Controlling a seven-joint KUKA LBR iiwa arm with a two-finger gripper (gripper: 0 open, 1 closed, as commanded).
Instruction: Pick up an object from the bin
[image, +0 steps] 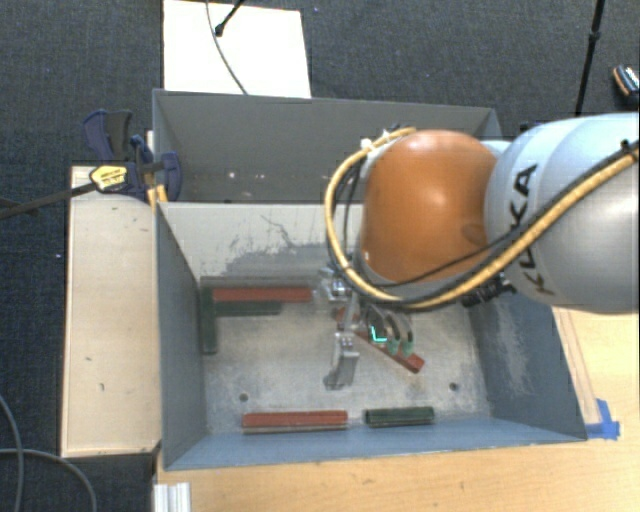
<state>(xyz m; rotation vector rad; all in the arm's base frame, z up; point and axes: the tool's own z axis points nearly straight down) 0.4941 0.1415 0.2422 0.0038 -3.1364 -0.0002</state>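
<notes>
My gripper (340, 372) hangs low over the middle of the bin floor, under the orange wrist cover. Just to its right a small red and green piece (408, 357) lies tilted, partly hidden by the wrist. Whether it touches the gripper I cannot tell. A red bar (295, 421) and a short dark green bar (399, 416) lie end to end along the near wall, in front of the gripper.
Towards the back left, a red bar (260, 294) lies beside a dark green bar (243, 309), and another dark green bar (207, 328) runs down from their left end. The arm covers the bin's right rear part.
</notes>
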